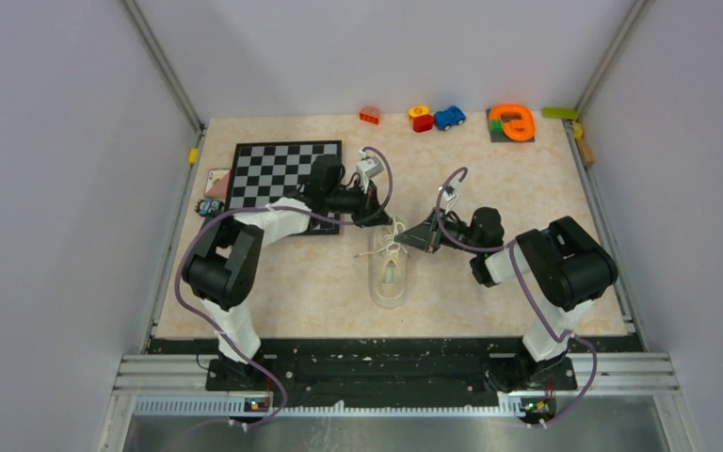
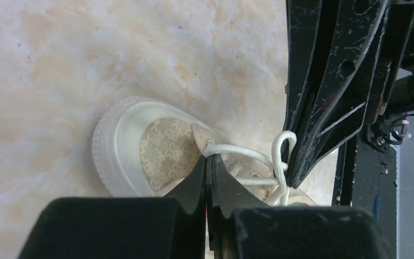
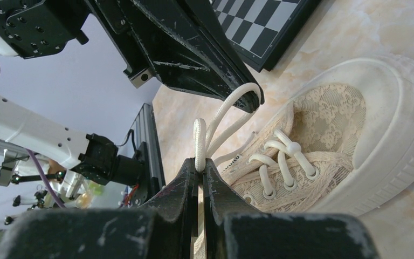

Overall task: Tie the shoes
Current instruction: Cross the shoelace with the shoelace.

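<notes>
On the pale marbled tabletop (image 1: pixel 282 292), the white-and-black left arm (image 1: pixel 235 254) bends round the near left corner of the black-and-white chessboard (image 1: pixel 282 169), and the matching right arm (image 1: pixel 555 259) reaches in from well to the board's right. The single cream low-top canvas sneaker (image 1: pixel 391 294) lies sole down just off the board's near right corner, its heel toward the arm bases and its laced front beneath the two tools. The black left gripper (image 1: pixel 375 218), beside the board's corner, has its jaws pressed together on a strand of the long white laces (image 3: pixel 199 135), which bends into a loop at its tip in the right wrist view. The black right gripper (image 1: pixel 414 237), a little farther from the board, likewise pinches a second loop that stands up from between its closed fingertips. With one loop in each tool, the bow itself looks to be the step in hand. The frames do not show whether the loops are already wound through each other. If not, the next move calls for crossing one around the other and feeding it through. If they are, it calls for a steady outward pull by both arms, keeping each pinch firm so that neither loop slips free.
</notes>
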`<state>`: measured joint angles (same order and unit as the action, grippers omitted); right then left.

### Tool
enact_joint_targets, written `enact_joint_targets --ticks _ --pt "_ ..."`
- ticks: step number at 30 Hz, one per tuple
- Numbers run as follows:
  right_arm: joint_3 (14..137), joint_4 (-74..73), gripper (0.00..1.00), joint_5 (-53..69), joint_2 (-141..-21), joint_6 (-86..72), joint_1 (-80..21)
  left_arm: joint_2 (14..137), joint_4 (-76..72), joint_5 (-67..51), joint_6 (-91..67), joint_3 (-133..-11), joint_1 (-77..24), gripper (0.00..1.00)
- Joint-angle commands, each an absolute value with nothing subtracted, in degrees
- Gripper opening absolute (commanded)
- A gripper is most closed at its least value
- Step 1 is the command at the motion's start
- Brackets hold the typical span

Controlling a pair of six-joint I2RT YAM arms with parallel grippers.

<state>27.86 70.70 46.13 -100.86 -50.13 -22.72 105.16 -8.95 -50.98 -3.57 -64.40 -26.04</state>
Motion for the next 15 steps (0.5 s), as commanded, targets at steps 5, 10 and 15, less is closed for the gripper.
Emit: enact_joint_targets --ticks 5,10,15 --pt "28.48 72.79 0.0 45.71 -99.01 -49.0 -22.42 95.33 -6.05 -40.64 -6.09 -60.42 -26.17 0.0" --pt "28.39 72.69 0.0 45.46 -98.8 -48.96 -22.41 91.26 -1.23 -37.75 -7.16 -59.49 -26.92 0.0" --pt "28.24 72.25 0.0 45.31 -98.47 -48.8 -22.41 87.99 3.55 -32.99 -7.33 -58.88 -30.46 0.0"
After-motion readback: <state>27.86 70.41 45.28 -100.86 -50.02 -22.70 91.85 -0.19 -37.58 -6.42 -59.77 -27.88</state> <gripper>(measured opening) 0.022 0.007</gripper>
